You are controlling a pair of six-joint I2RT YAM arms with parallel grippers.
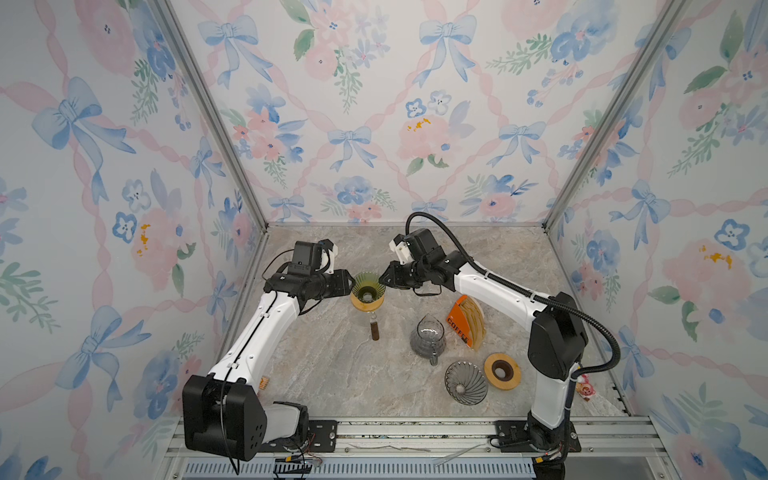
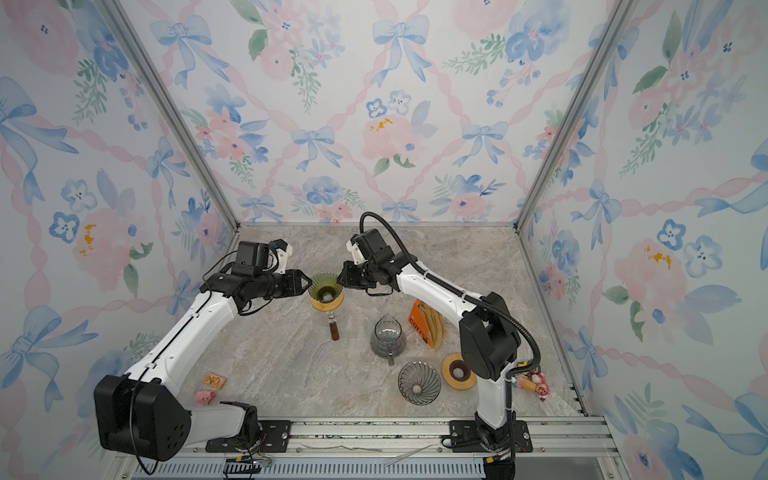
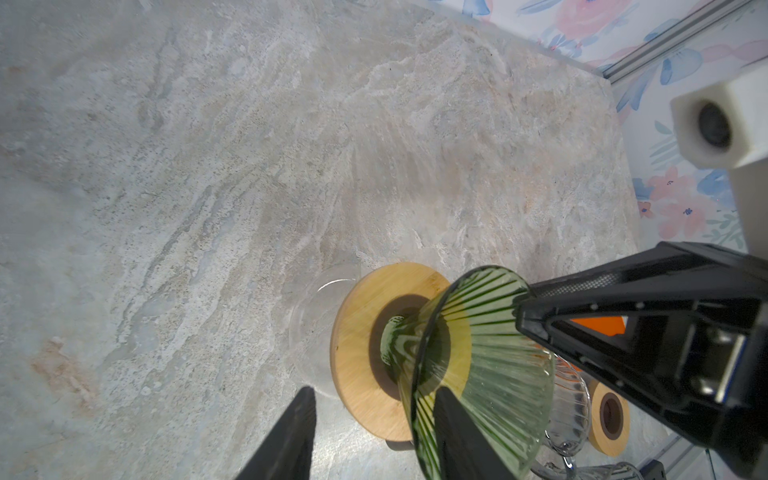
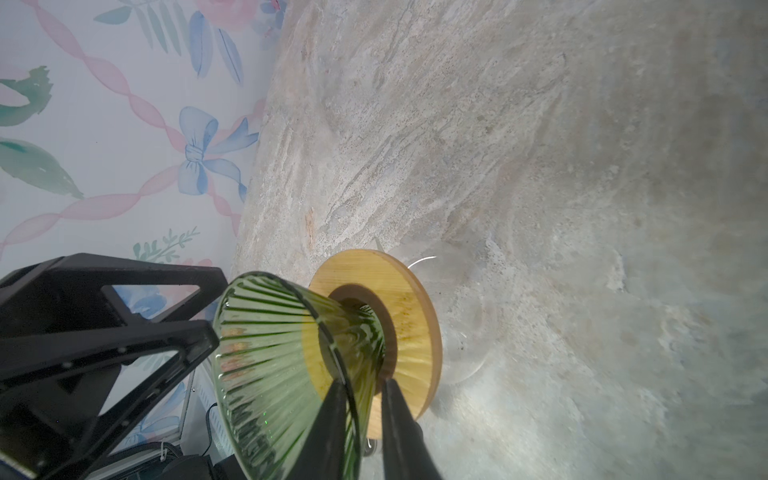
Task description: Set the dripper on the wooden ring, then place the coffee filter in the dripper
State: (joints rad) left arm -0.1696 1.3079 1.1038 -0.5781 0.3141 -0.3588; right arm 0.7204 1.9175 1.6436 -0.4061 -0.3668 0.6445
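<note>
The green ribbed glass dripper (image 1: 368,289) (image 2: 326,286) stands on a wooden ring (image 3: 365,353) (image 4: 415,316) over a clear glass vessel, mid-table. My left gripper (image 1: 351,286) (image 3: 376,390) is at its left rim, open, with one finger inside the cone and the other well outside it. My right gripper (image 1: 382,278) (image 4: 363,382) is at the right rim, its fingers drawn close on either side of the glass wall. Tan coffee filters (image 1: 473,320) (image 2: 432,322) stand in an orange box to the right, touched by neither gripper.
The glass vessel's wooden handle sticks out just in front of the dripper. A clear glass carafe (image 1: 428,336), a second clear dripper (image 1: 465,382) and a spare wooden ring (image 1: 502,371) lie front right. Small toys (image 2: 203,397) (image 2: 536,384) sit near the front corners.
</note>
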